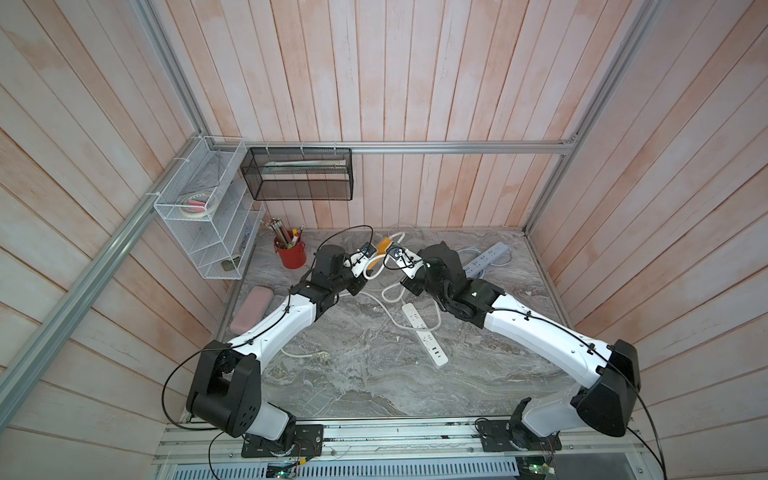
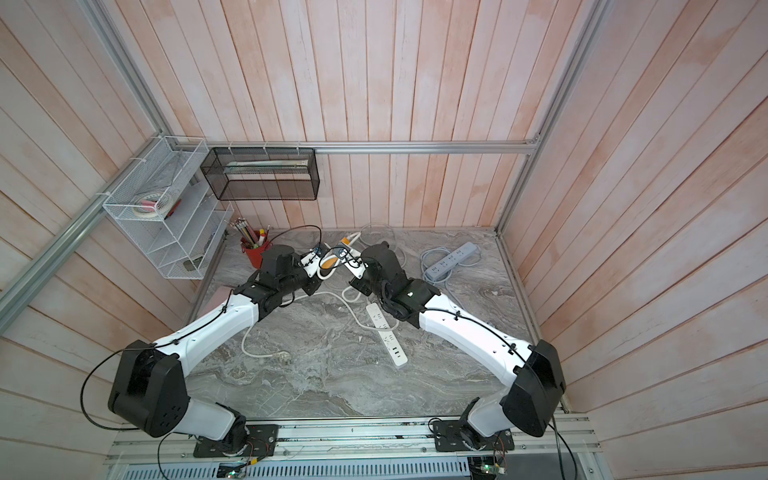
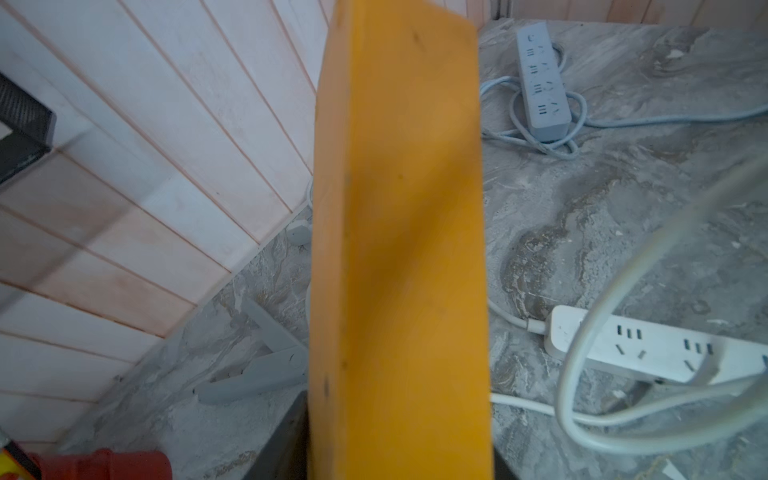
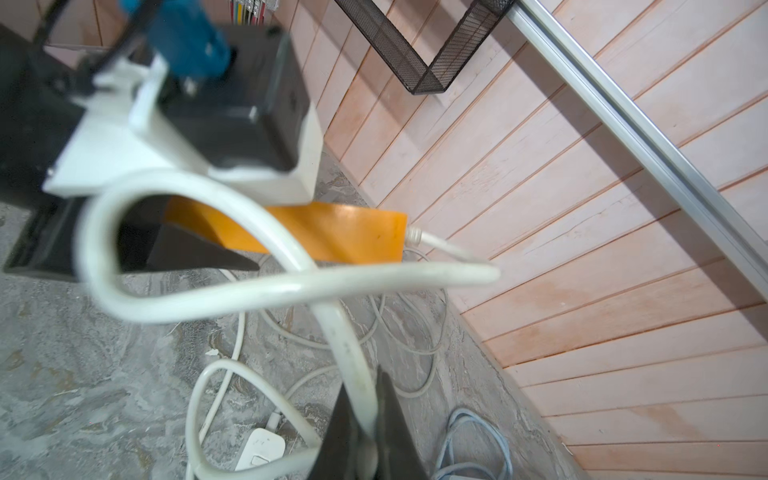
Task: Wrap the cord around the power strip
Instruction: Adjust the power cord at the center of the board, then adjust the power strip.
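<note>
While you are scanning the worktop (image 1: pixel 374 386), a white power strip (image 1: pixel 424 332) is lying flat nearest you. Beyond it, your left pincer (image 1: pixel 371 258) is clamping the orange power strip (image 3: pixel 399 249), holding it lifted clear of the surface. Your right pincer (image 4: pixel 368 419) is pinching the white cord (image 4: pixel 291 286), which is leaving the strip's end and forming a loose loop beside the orange body; whether it is encircling it, you cannot tell. Farther right, a blue power strip (image 1: pixel 486 259) is lying at the far edge.
</note>
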`<state>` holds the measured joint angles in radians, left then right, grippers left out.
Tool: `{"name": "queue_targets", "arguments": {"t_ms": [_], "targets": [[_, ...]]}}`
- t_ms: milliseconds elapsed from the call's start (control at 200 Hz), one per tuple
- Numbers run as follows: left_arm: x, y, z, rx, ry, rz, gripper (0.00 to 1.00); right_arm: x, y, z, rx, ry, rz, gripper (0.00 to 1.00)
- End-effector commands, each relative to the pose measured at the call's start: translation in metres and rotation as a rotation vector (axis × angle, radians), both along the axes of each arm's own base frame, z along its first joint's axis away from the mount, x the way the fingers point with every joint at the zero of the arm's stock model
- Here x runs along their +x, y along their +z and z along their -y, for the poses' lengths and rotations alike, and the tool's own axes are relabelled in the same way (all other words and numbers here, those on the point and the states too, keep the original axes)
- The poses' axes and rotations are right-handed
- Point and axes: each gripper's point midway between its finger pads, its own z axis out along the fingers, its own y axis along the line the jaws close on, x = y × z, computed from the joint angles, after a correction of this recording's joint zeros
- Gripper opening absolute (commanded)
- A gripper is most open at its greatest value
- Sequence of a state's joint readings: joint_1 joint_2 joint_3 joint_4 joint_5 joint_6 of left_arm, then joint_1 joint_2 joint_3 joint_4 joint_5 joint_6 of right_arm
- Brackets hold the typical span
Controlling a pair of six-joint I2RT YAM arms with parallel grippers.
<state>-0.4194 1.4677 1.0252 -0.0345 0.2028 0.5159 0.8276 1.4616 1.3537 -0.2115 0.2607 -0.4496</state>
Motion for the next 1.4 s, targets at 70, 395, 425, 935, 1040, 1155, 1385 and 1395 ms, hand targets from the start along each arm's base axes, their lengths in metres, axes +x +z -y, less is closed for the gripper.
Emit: {"name": "queue_targets", "arguments": {"t_ms": [70,395,425,935,1040,1155,1385,1395], "targets": [[-0.039,0.040,0.029,0.016,-0.262,0.265,0.00,0.033,0.032,0.016,-0.014,-0.023,0.018,0.04],[-0.036,0.068,0.019,-0.026,-0.118,0.265,0.00,0.083,0.018,0.047,0.112,-0.126,-0.076,0.09],[-0.029,0.070,0.012,-0.036,-0.074,0.237,0.00,0.082,0.015,0.052,0.155,-0.131,-0.094,0.10],[0.039,0.070,-0.027,0.093,0.327,0.319,0.00,0.059,-0.048,0.130,0.708,-0.605,-0.605,0.69],[0.032,0.083,-0.014,0.048,0.294,0.371,0.00,0.040,-0.021,0.098,0.938,-0.472,-0.705,0.72],[0.020,0.078,0.008,0.076,0.242,0.420,0.01,0.029,0.014,0.074,1.179,-0.376,-0.745,0.75],[0.004,0.065,0.043,0.094,0.173,0.426,0.02,0.037,0.031,0.029,1.317,-0.342,-0.829,0.76],[0.003,0.065,0.043,0.094,0.172,0.429,0.02,0.038,0.030,0.028,1.314,-0.349,-0.831,0.76]]}}
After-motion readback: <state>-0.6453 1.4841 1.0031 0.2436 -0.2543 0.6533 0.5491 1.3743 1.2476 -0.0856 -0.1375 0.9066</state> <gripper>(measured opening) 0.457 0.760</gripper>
